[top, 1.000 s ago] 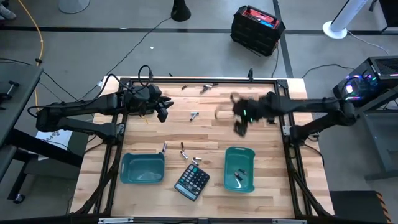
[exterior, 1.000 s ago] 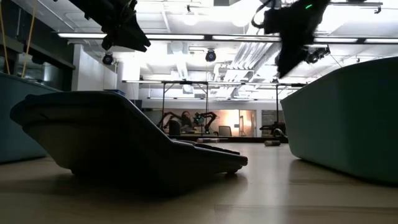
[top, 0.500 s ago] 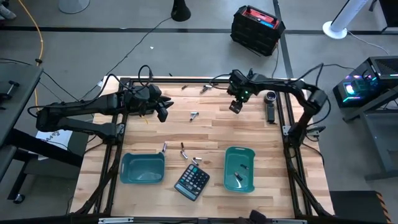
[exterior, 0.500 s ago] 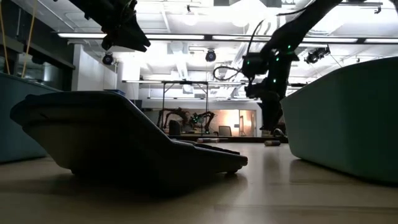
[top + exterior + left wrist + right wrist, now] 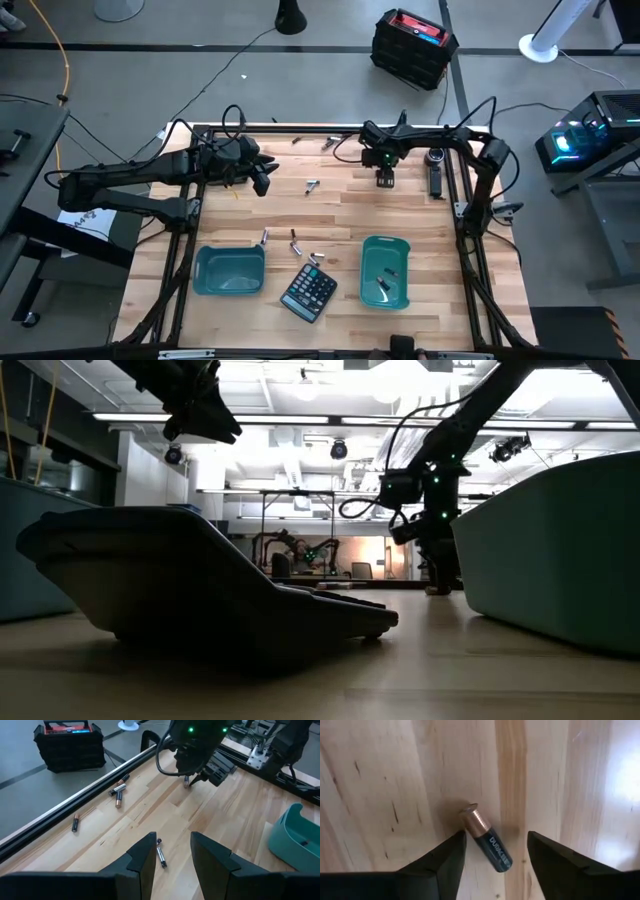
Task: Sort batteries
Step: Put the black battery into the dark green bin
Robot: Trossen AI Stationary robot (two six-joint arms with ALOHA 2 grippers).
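Note:
A copper-topped black battery [image 5: 486, 840] lies flat on the wooden table [image 5: 350, 215]. My right gripper [image 5: 495, 857] points down over it, open, one finger on each side and neither touching. In the high view that gripper [image 5: 385, 181] stands at the far right of the table and hides this battery. My left gripper [image 5: 268, 183] hovers open over the far left with nothing between its fingers. A loose battery [image 5: 161, 854] lies on the wood below it. More batteries [image 5: 295, 243] lie near the far edge [image 5: 330, 142], mid-table [image 5: 312, 185] and by the calculator.
Two teal trays stand near the front, the left tray [image 5: 200, 270] and the right tray [image 5: 366, 270], which holds two batteries. A dark calculator [image 5: 308, 290] lies between them. A black remote-like stick [image 5: 436, 183] lies right of my right gripper. A black rail [image 5: 320, 128] borders the far edge.
My right gripper has come down from high above the table to just over the wood at the far right, rolling about its wrist as it sank. Its fingers now straddle the battery. The battery has not moved.

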